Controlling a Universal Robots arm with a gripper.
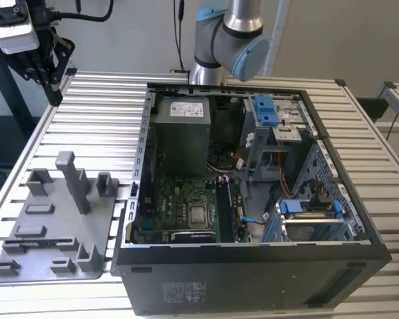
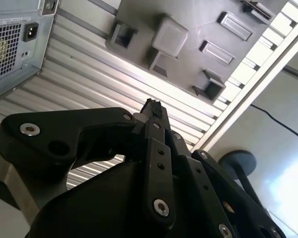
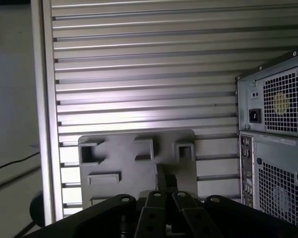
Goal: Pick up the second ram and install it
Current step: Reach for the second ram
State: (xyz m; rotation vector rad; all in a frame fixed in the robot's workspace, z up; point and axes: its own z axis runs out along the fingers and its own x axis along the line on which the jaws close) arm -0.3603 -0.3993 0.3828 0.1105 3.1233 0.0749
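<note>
1. In the exterior view, the gripper point(image 1: 54, 100) hung high over the far corner of the slatted table point(image 1: 100, 113), at the exterior view's left. Its fingers were drawn close together, and nothing could be seen between them.
   - It was well apart from the open computer case point(image 1: 253, 279) and from the gray tray point(image 1: 60, 232) beside the case.
   - I could not tell where the memory stick sat. The dark strips on the motherboard point(image 1: 179, 199), just right of the processor, were too small to tell slots from seated sticks.
   - White labels sat on the power supply point(image 1: 179, 133) and on the near wall of the case, with print too small to read.
2. In the second wrist view, the black fingers point(image 2: 156, 144) met at a narrow tip. Beyond them lay the gray tray point(image 2: 188, 20) and the vented back of the case point(image 2: 10, 44).
3. In the first wrist view, the gray tray point(image 3: 139, 168) lay just beyond the finger links. The back of the case point(image 3: 278, 148) stood to one side and carried a sticker too small to read.
4. By my judgement, such a stick would be light, stiff and thin.
   - It would be easily harmed by bending or by touching its contacts.
   - It would be best gripped across its flat faces near the middle of the upper edge, clear of the contact row.
</note>
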